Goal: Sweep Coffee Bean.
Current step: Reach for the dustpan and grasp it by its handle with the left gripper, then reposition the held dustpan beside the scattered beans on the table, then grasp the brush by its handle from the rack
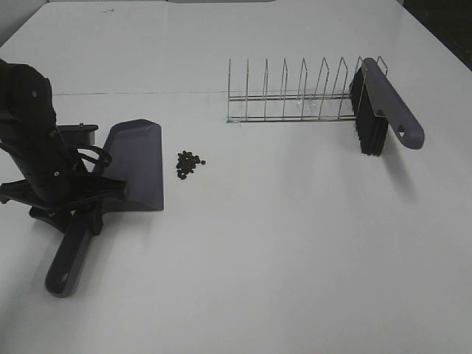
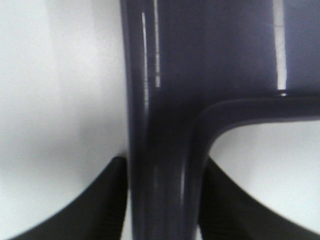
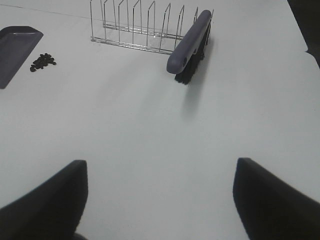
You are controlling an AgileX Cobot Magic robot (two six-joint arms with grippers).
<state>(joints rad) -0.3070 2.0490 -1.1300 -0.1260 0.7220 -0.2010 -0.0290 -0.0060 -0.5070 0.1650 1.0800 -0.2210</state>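
The coffee beans (image 1: 189, 164) lie in a small dark cluster on the white table, just right of the grey dustpan's blade (image 1: 139, 164); they also show in the right wrist view (image 3: 43, 61). My left gripper (image 1: 86, 212) is shut on the dustpan's handle (image 2: 162, 150), with a black finger (image 2: 107, 202) pressed against each side. The dustpan lies flat, its blade edge facing the beans. My right gripper (image 3: 160, 165) is open and empty, hovering over bare table; it is out of the exterior view. The grey brush (image 1: 383, 110) with black bristles leans in the wire rack's right end.
The wire rack (image 1: 291, 92) stands behind the beans at the centre right, and shows in the right wrist view (image 3: 135, 27) with the brush (image 3: 189, 42). The table's right edge (image 3: 305, 45) is close beyond the brush.
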